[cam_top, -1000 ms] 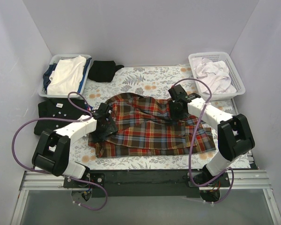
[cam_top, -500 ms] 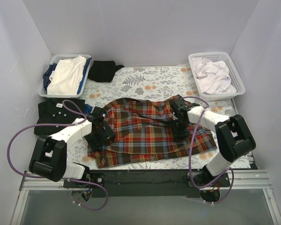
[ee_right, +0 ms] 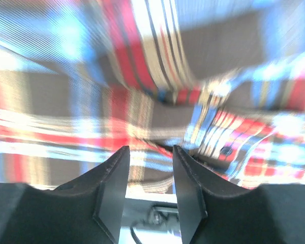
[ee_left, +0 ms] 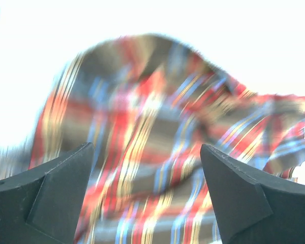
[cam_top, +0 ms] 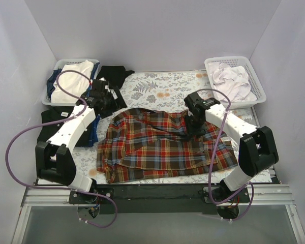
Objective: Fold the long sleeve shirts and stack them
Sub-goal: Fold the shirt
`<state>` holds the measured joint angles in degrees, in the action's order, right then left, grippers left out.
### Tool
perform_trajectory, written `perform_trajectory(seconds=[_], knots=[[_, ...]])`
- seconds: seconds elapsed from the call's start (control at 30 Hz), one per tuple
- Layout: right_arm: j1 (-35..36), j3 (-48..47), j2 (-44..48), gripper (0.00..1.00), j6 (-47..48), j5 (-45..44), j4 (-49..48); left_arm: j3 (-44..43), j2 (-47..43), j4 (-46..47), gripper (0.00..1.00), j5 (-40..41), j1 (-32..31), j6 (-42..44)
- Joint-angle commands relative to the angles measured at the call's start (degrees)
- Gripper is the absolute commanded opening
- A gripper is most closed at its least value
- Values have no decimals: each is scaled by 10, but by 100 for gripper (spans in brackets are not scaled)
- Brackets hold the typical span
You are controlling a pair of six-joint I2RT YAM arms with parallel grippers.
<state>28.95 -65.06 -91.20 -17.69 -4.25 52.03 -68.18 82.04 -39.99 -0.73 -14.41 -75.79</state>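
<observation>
The red-orange plaid shirt (cam_top: 162, 145) lies spread on the flowered table in the middle. It fills the left wrist view (ee_left: 152, 112) and the right wrist view (ee_right: 142, 76). A folded black shirt (cam_top: 53, 122) lies at the left, partly under my left arm. My left gripper (cam_top: 102, 96) is raised behind the plaid shirt's back left corner, with its jaws wide open and empty (ee_left: 146, 147). My right gripper (cam_top: 192, 122) hangs over the plaid shirt's back right part. Its jaws (ee_right: 150, 148) are a narrow gap apart with nothing between them.
A white basket (cam_top: 76, 60) with folded white and blue clothes stands at the back left. Another white basket (cam_top: 229, 58) with pale crumpled clothes stands at the back right. A loose black cloth (cam_top: 112, 76) lies at the back beside the left basket. White walls enclose the table.
My left gripper has left the plaid shirt's left side and swung up toward the back left. The shirt now lies flatter and wider. My right gripper has shifted slightly toward the front.
</observation>
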Motion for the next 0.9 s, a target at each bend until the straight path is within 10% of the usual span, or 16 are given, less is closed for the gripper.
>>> perform_trajectory(seconds=[0.0, 0.87], knots=[[-1, -96, 11, 49, 15, -35, 16, -67, 110, 114, 84, -41, -1, 141], [-19, -189, -21, 49, 16, -29, 16, -188, 340, 226, 67, -29, -84, 455]])
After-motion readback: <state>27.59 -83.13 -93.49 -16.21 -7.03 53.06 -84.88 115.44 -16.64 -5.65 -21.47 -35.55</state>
